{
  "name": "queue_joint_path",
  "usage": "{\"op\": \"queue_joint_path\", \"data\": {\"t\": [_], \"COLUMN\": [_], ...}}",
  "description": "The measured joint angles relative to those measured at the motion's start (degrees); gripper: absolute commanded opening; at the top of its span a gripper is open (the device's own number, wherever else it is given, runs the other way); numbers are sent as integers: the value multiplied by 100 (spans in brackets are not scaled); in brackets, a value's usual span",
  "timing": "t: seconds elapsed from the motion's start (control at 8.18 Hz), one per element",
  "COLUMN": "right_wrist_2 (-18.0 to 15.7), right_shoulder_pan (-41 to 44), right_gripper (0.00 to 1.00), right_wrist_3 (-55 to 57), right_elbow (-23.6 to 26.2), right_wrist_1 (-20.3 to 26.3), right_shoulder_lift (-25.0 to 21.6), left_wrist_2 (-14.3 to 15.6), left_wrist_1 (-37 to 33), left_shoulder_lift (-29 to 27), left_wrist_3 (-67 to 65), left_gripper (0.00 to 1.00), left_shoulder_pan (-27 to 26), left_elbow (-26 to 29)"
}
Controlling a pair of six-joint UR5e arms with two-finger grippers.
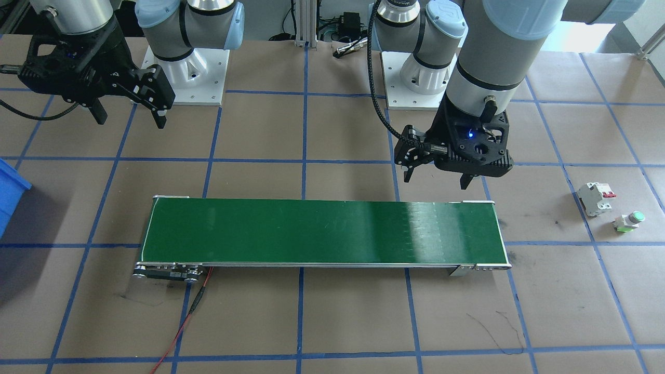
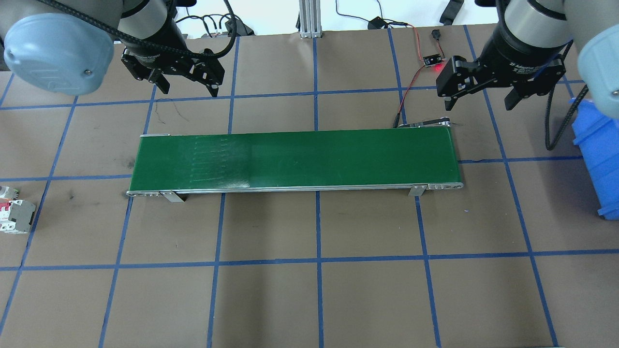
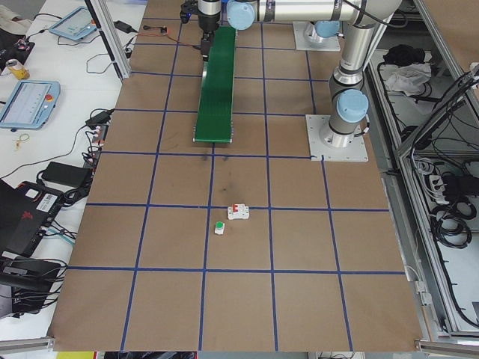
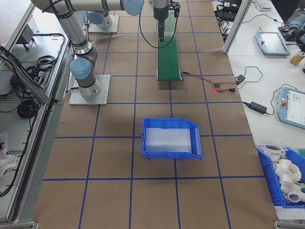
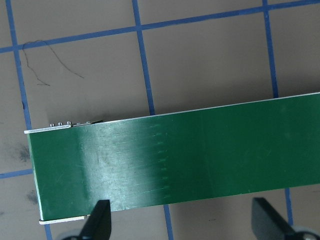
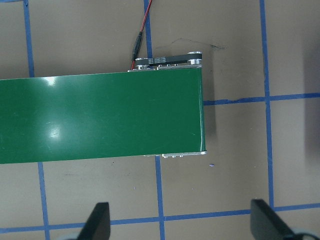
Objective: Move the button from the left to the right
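The button (image 1: 629,222) has a round green cap on a white and light-green body. It lies on the brown table at the robot's far left, also seen in the left side view (image 3: 219,227); the overhead view shows only part of it. My left gripper (image 1: 436,178) (image 2: 189,89) hangs open and empty over the left end of the green conveyor belt (image 1: 322,231), well short of the button. Its wrist view shows the belt's edge and bare table between its fingers (image 5: 100,220). My right gripper (image 1: 130,119) (image 2: 478,104) hovers open and empty near the belt's right end (image 6: 100,120).
A white circuit breaker with red toggles (image 1: 596,198) (image 2: 14,216) sits just beside the button. A blue bin (image 2: 597,154) (image 4: 170,138) stands on the robot's right. A red wire (image 1: 182,332) runs from the belt's right end. Blue tape lines grid the table.
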Motion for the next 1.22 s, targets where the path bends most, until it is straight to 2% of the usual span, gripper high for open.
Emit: {"op": "queue_joint_path", "data": {"t": [0.37, 0.61, 0.86, 1.22], "right_wrist_2": [-2, -2, -2, -1], "right_shoulder_pan": [0, 0, 0, 0], "right_gripper": [100, 100, 100, 100], "right_wrist_3": [0, 0, 0, 0], "right_elbow": [0, 0, 0, 0], "right_wrist_1": [0, 0, 0, 0], "right_shoulder_lift": [1, 1, -2, -4], "left_wrist_2": [-46, -17, -58, -20], "left_wrist_1": [-14, -50, -48, 15], "left_shoulder_lift": [75, 87, 54, -51], "left_wrist_3": [79, 235, 1043, 3255], "left_gripper": [100, 100, 100, 100], "left_shoulder_pan": [45, 344, 1173, 2682], "left_elbow": [33, 54, 23, -7]}}
